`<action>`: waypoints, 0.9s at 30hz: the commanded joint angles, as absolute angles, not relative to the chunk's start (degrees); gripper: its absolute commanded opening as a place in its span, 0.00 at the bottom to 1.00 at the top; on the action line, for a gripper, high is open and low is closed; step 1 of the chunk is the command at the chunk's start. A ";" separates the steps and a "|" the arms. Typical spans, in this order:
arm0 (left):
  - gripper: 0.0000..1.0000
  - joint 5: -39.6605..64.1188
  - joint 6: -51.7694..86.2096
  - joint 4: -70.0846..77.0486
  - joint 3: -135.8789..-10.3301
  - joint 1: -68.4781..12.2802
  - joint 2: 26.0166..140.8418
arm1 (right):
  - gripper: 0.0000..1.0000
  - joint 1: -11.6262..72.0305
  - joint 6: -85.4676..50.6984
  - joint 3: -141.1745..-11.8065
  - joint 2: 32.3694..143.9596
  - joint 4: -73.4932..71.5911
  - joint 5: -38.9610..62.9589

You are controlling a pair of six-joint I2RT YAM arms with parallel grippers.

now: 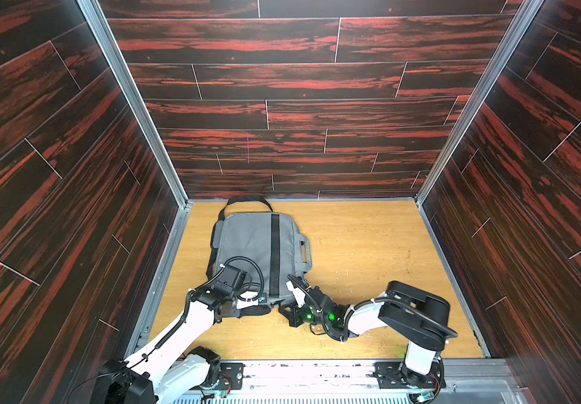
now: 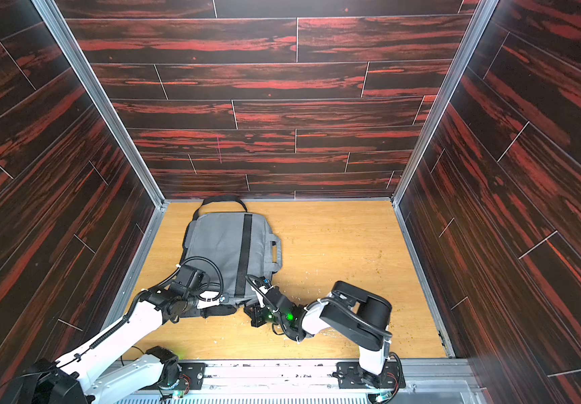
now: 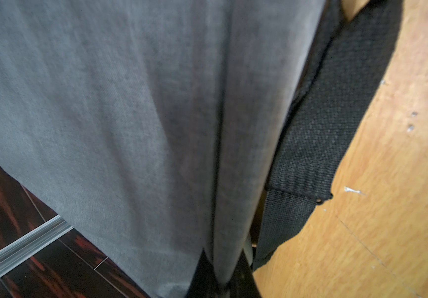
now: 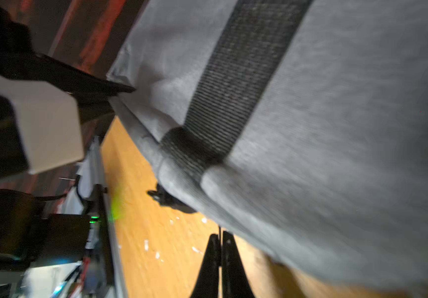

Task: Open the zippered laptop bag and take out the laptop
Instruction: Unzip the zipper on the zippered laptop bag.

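The desk [image 1: 369, 245] carries the zippered laptop bag [image 1: 247, 245], which lies flat toward the far left corner and looks closed. The laptop does not show and is presumably inside. The left tool [image 3: 220, 282] is clamped on a fold of grey fabric at the bag's near edge, beside the black shoulder strap [image 3: 323, 116]. The right tool [image 4: 220, 245] has its jaws together just off that edge, near where the black band [image 4: 233, 77] wraps over, with nothing clearly between them.

I judge the step to be catching the zipper pull. The left grip should hold the edge taut, while the right takes the pull squarely and draws it along the seam.

A small dark piece [image 4: 163, 197] under the edge may be that pull, but blur leaves it unsure. No view shows the zipper track, and in both top views the arms cover the near edge.
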State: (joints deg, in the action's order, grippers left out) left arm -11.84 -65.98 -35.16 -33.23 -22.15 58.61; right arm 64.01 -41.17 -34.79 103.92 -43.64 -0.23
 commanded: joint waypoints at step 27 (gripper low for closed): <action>0.00 -14.24 -66.79 -37.13 -34.24 -22.08 57.89 | 0.11 53.17 -25.47 -34.03 92.02 -20.15 -0.68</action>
